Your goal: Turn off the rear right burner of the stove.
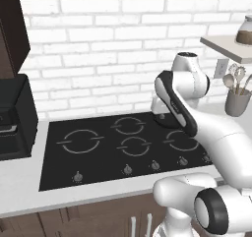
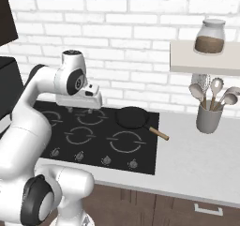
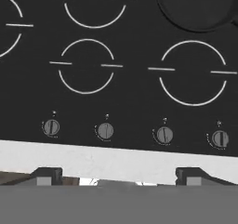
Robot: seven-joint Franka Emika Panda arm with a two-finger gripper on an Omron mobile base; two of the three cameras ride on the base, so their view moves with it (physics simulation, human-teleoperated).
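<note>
The stove (image 1: 98, 172) is a glossy black glass cooktop with grey broken-ring marks. Its rear right burner (image 3: 197, 7) is hidden under a pan, the plain dark round disc at the top right of the hand view. In the right base view the dark round pan (image 2: 132, 117) with a wooden handle sits on that spot. A row of small grey knobs (image 3: 163, 135) runs along the stove's front edge. My gripper (image 3: 118, 179) hovers open above the front of the stove (image 3: 130, 97), with nothing between its fingers. The same gripper (image 2: 79, 109) hangs over the front part of the stove, left of the pan.
A boxy black appliance (image 1: 15, 118) stands on the counter left of the stove. A grey utensil holder (image 2: 208, 118) stands on the counter to the right, under a wall shelf (image 2: 206, 63) carrying a jar (image 2: 210, 36). A white brick wall runs behind the stove.
</note>
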